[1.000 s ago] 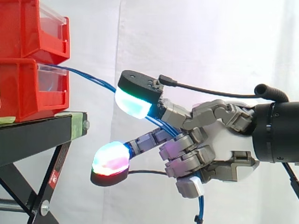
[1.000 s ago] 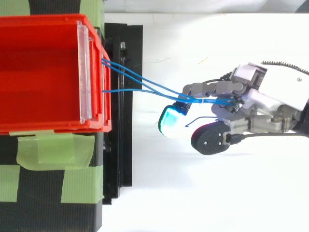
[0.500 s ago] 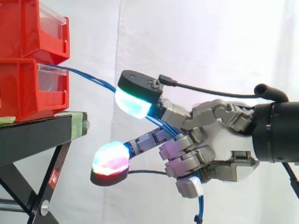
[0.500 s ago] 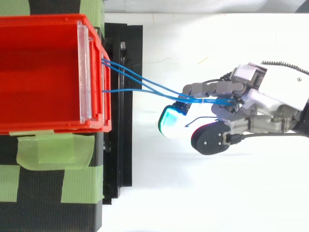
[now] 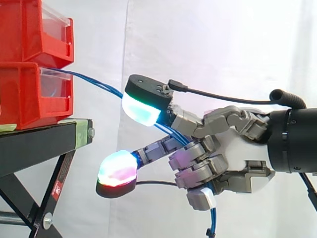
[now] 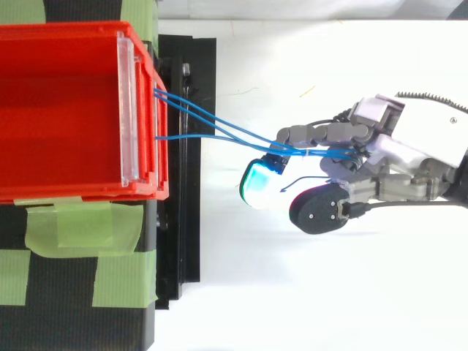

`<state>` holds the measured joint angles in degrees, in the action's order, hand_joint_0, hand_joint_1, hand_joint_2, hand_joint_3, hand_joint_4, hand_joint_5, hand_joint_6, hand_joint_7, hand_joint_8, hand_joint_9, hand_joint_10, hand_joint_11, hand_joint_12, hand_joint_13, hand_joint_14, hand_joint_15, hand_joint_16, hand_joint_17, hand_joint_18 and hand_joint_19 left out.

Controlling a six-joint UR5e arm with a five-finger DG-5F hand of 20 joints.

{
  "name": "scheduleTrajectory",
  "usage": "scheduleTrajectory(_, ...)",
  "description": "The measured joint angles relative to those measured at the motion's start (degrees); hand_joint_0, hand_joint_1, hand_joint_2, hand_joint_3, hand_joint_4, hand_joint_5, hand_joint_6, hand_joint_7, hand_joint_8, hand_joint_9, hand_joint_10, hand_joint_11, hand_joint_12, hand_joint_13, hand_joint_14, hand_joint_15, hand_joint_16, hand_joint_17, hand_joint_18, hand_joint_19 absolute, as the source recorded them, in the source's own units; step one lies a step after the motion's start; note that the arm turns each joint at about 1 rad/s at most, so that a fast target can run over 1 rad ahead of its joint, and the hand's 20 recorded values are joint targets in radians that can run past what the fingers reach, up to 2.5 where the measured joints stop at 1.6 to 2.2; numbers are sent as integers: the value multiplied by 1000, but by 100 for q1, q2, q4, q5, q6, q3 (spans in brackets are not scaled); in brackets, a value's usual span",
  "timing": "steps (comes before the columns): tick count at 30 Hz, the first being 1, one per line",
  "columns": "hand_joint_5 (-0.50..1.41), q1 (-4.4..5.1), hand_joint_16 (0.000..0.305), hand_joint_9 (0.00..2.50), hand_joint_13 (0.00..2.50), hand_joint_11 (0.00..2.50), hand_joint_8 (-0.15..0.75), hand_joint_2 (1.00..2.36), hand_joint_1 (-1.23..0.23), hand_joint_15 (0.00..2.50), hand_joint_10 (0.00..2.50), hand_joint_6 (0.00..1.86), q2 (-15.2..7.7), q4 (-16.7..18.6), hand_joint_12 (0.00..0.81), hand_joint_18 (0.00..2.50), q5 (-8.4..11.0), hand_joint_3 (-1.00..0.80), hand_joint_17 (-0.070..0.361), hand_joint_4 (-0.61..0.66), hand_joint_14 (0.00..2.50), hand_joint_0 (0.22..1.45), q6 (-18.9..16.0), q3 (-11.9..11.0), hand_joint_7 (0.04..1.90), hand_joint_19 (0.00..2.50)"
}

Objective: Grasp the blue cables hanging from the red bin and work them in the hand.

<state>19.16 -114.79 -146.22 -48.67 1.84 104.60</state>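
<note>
Blue cables run from red bin front, sloping down-right; hand fingers curled round them, tails hang below.

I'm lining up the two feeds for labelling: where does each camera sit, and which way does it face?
Side view: beside the work at about bin height, looking level across at the red bins on the black stand; the robot hand and wrist reach in from the right.
Top view: above the work, looking down; the robot hand reaches in from the right.
Shared: red bins, robot hand, and the blue cables it is curled round.
</note>
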Motion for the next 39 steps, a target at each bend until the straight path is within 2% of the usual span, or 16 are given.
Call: scheduleTrajectory(39, 429, 0, 217, 1938, 2118, 2500, 520, 1002, -574, 2112, 2500, 16, 0, 3, 739, 2460, 2, -954, 163, 346, 2500, 792, 0, -1, 1131, 757)
